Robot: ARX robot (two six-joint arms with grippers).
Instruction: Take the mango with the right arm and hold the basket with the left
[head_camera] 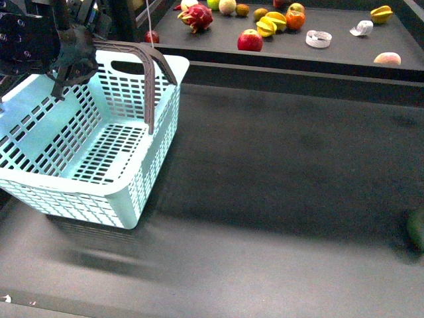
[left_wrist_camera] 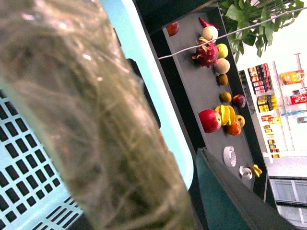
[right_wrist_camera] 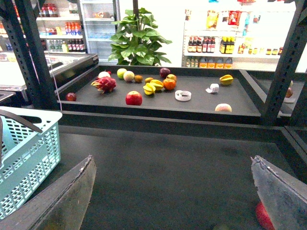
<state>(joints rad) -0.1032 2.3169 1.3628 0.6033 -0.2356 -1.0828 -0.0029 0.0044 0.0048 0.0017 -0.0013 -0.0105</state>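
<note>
The mango lies at the right of the near table, also seen in the right wrist view. The pale turquoise basket stands tilted at the near left. My left gripper is closing on the basket's grey-brown handle. That handle fills the left wrist view as a blur. My right gripper is open over the dark table, well short of the shelf, with nothing between its fingers.
The far shelf also carries a red apple, a dragon fruit, starfruit, an orange and a white tape roll. A raised lip fronts the shelf. Something dark green sits at the table's right edge.
</note>
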